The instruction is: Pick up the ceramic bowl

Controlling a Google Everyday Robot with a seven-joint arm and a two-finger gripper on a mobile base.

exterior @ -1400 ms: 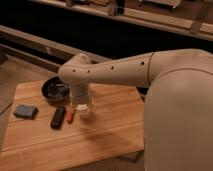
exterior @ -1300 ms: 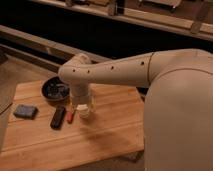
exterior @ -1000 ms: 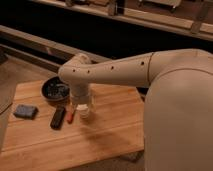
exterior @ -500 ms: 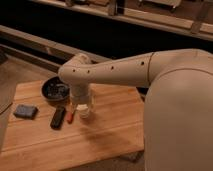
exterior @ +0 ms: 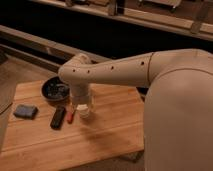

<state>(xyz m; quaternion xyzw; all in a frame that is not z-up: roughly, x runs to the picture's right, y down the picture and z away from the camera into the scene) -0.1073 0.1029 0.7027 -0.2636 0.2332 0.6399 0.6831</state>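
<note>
The ceramic bowl is round, shallow and dark, with pale glints inside. It sits near the back left of the wooden table. My cream arm reaches in from the right and bends down just right of the bowl. My gripper hangs at the arm's end, well above the table, beside the bowl's right rim and near a small white cup. The arm covers most of the gripper.
A blue sponge-like block lies at the table's left. A black oblong object and a small red object lie in front of the bowl. Dark shelving runs behind the table. My body fills the right side.
</note>
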